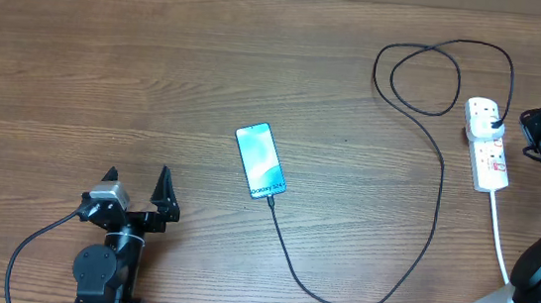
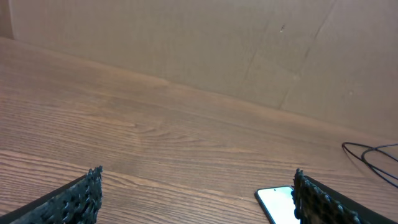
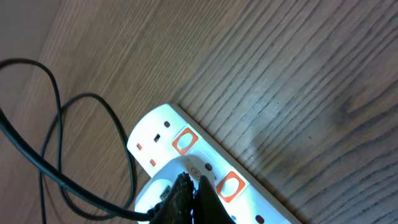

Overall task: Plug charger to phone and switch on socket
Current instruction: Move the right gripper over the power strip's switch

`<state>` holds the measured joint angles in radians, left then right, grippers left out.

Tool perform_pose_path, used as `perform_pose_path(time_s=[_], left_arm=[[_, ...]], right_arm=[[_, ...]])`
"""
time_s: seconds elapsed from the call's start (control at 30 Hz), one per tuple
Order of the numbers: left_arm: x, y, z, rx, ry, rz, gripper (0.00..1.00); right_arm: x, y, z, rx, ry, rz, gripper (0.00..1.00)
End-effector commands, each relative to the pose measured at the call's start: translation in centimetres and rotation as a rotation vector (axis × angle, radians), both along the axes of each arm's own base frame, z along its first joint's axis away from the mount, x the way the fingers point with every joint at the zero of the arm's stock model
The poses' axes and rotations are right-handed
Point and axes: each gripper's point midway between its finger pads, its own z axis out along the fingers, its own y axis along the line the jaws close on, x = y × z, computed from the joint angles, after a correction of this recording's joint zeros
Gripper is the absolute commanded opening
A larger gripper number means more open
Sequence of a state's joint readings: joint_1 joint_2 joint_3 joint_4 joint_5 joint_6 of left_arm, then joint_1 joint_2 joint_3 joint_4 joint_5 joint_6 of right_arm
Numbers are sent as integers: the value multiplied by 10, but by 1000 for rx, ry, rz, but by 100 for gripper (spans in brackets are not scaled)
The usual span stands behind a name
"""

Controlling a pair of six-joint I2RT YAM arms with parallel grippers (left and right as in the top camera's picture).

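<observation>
The phone (image 1: 261, 161), screen lit light blue, lies flat at the table's middle, and its corner shows in the left wrist view (image 2: 277, 203). The thin black charger cable (image 1: 438, 188) has its tip at the phone's near end, loops round, and ends at a plug (image 1: 494, 117) on the white power strip (image 1: 491, 163). In the right wrist view my right gripper (image 3: 194, 182) is shut, its tips over the white plug body (image 3: 155, 186) on the strip (image 3: 152, 134), beside a red switch (image 3: 230, 185). It sits at the far right overhead (image 1: 532, 127). My left gripper (image 1: 135, 193) is open and empty, left of the phone.
The strip's thick white cord (image 1: 499, 238) runs towards the front right, past the right arm's base. Cable loops (image 1: 427, 77) lie behind the strip and show in the right wrist view (image 3: 56, 124). A brown cardboard wall (image 2: 249, 50) stands at the table's far edge.
</observation>
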<state>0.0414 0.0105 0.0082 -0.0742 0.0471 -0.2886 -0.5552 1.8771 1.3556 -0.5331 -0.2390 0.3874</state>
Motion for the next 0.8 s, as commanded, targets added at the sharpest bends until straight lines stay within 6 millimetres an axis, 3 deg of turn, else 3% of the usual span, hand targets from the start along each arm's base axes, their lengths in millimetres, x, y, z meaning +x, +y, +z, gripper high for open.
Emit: perform_pose_path(time_s=[0.0, 0.1, 0.4, 0.77], left_arm=[[0, 3, -1, 13, -1, 11, 100], [0, 3, -1, 13, -1, 11, 99], [0, 3, -1, 13, -1, 11, 100], [0, 3, -1, 13, -1, 11, 100]], right_arm=[[6, -3, -5, -21, 11, 19, 4], [3, -1, -24, 6, 52, 21, 4], [-3, 7, -54, 50, 123, 33, 4], [7, 25, -56, 27, 126, 103, 4]])
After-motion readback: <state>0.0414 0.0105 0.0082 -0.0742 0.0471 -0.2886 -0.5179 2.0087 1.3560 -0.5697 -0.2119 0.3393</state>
